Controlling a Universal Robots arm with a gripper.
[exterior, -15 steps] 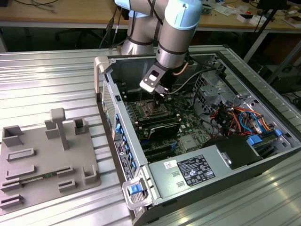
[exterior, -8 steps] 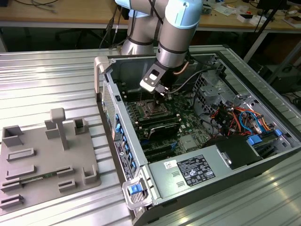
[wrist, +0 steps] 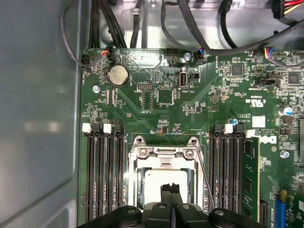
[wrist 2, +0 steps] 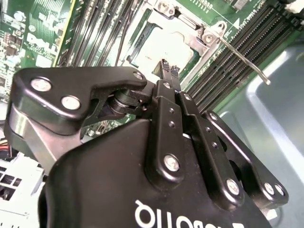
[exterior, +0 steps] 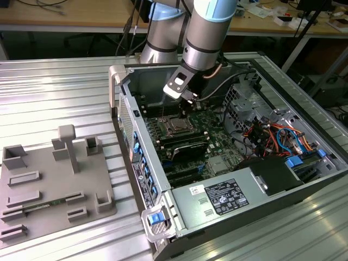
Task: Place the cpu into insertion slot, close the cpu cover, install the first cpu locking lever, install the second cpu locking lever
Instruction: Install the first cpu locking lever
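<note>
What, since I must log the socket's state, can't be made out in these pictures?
1. First wrist view: part of the cpu and the cpu cover, hidden behind the pincer and cut off by the picture's edge.
2. Both wrist views: whether the pincer touches the cpu; the gap cannot be judged.
3. Exterior view: the insertion slot, too small to show its details.
</note>
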